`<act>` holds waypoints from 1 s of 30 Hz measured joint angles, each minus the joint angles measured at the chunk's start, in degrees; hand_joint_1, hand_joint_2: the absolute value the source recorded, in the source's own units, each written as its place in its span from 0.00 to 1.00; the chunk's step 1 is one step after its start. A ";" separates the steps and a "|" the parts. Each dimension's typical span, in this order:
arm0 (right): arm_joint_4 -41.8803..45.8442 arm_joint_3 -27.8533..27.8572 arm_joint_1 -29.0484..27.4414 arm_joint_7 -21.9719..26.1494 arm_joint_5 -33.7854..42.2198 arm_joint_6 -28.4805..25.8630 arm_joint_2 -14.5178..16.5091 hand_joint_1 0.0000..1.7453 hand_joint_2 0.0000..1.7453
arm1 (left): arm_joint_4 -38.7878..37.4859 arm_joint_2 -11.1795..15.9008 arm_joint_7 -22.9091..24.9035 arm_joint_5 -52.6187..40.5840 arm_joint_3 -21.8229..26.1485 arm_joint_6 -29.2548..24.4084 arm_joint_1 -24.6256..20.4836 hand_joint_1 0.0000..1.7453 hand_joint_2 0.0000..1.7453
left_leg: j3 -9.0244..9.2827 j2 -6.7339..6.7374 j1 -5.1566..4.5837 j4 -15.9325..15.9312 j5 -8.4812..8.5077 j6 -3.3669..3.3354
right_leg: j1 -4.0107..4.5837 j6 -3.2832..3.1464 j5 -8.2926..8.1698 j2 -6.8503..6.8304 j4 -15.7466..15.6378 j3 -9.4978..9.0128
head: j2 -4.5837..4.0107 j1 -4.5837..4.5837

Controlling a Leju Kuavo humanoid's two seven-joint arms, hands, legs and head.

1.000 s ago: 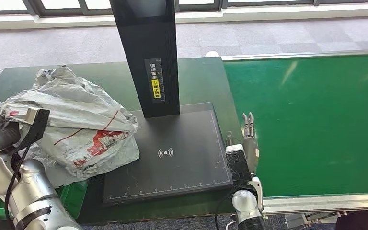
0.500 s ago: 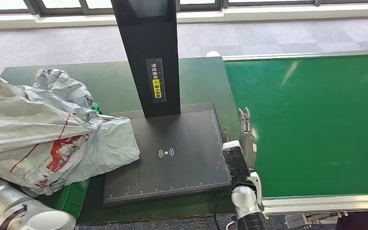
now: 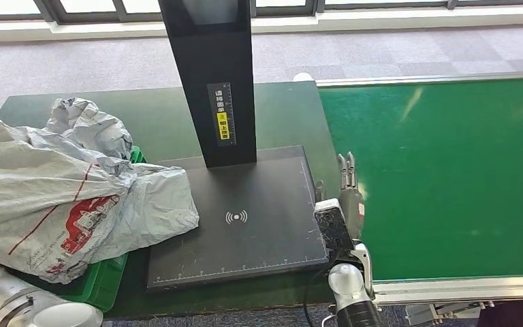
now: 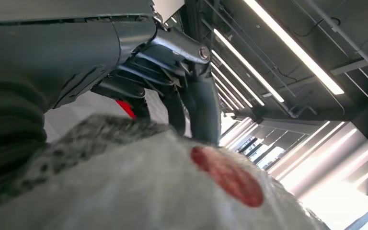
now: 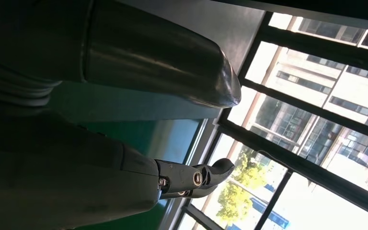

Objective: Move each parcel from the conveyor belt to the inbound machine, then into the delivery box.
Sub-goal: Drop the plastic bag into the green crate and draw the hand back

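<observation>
At nine o'clock from the scanner pad (image 3: pixel 238 218), our parcel (image 3: pixel 61 197), a crumpled grey poly bag with red print, lies sprawled over the green box (image 3: pixel 102 278), one corner lapping onto the pad's left edge. A second ago we had it bunched higher and nearer the pad, with our left forearm showing under it; half a second ago it had already swung out toward nine o'clock and flattened. Since then it has barely shifted, only sagging a little lower.

Our left hand (image 4: pixel 172 72) is close against the bag in the left wrist view, dark fingers (image 4: pixel 199 96) lying along the grey plastic, but we cannot tell whether they grip it or merely rest on it. Our right hand (image 3: pixel 349 191) hangs at the seam between bench (image 3: pixel 156 116) and belt (image 3: pixel 449 177), at three o'clock from the pad. Its fingers (image 5: pixel 206 175) are loosely extended with nothing in them, and it has not moved.

We judge the scan step done and the drop into the box under way. The bag looks only partly inside, draped over the rim, so it may need pushing down before we let go. No further parcel shows on the belt.
</observation>
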State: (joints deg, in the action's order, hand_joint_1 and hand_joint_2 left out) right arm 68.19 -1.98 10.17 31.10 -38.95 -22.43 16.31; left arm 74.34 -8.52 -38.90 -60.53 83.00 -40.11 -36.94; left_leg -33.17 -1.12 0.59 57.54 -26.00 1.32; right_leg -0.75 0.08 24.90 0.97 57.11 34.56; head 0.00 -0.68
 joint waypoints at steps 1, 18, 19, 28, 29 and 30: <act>0.00 0.01 0.00 -0.05 -0.05 0.00 0.00 0.00 0.00 | -0.09 -0.03 -0.01 0.18 -0.21 0.00 0.00 0.00 0.00 | 0.00 0.00 0.00 0.00 0.01 0.01 | 0.00 0.00 0.00 0.00 0.00 0.00 | 0.00 0.00; 0.02 0.52 -0.10 -0.37 -0.63 0.72 0.04 0.00 0.00 | -0.48 -1.27 -0.01 -2.25 -1.91 0.00 -0.19 0.00 0.00 | 0.01 0.03 0.00 0.00 0.03 0.04 | 0.00 0.01 -0.02 0.03 0.00 -0.01 | 0.00 0.00; 0.02 0.52 -0.10 -0.37 -0.65 0.74 0.04 0.00 0.00 | -0.49 -1.29 -0.01 -2.10 -1.91 0.00 -0.19 0.00 0.00 | 0.01 0.02 0.00 0.00 0.03 0.04 | 0.00 0.01 -0.02 0.02 0.00 -0.01 | 0.00 0.00; 0.02 0.66 -0.10 -0.17 -0.85 0.65 0.04 0.00 0.00 | -1.41 -1.30 -0.01 0.33 -2.02 0.00 -0.21 0.00 0.00 | 0.07 0.00 -0.04 0.00 0.04 0.04 | -0.07 0.01 -0.02 -0.01 0.01 -0.06 | 0.00 0.00; 0.02 0.74 -0.11 -0.20 -0.95 0.66 0.04 0.00 0.00 | -2.27 -1.19 -0.01 2.76 -2.38 0.06 -0.18 0.00 0.00 | 0.11 -0.01 -0.07 0.00 0.04 0.04 | -0.08 0.01 -0.01 -0.02 0.01 -0.08 | 0.00 0.00; 0.02 0.83 -0.12 -0.31 -1.05 0.70 0.04 0.00 0.00 | -3.61 -0.92 0.08 6.19 -3.22 0.38 -0.04 0.00 0.00 | 0.15 -0.02 -0.09 -0.01 0.04 0.04 | -0.09 0.01 -0.01 -0.03 0.01 -0.10 | 0.00 0.00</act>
State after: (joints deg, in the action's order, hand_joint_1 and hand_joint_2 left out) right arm 68.22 -1.15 10.05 30.80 -40.00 -21.73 16.35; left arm 70.73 -9.44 -38.82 -54.33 79.78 -39.72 -36.98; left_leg -33.03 -1.14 0.50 57.53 -25.96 1.35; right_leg -0.85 0.09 24.89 0.94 57.11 34.46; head 0.00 -0.68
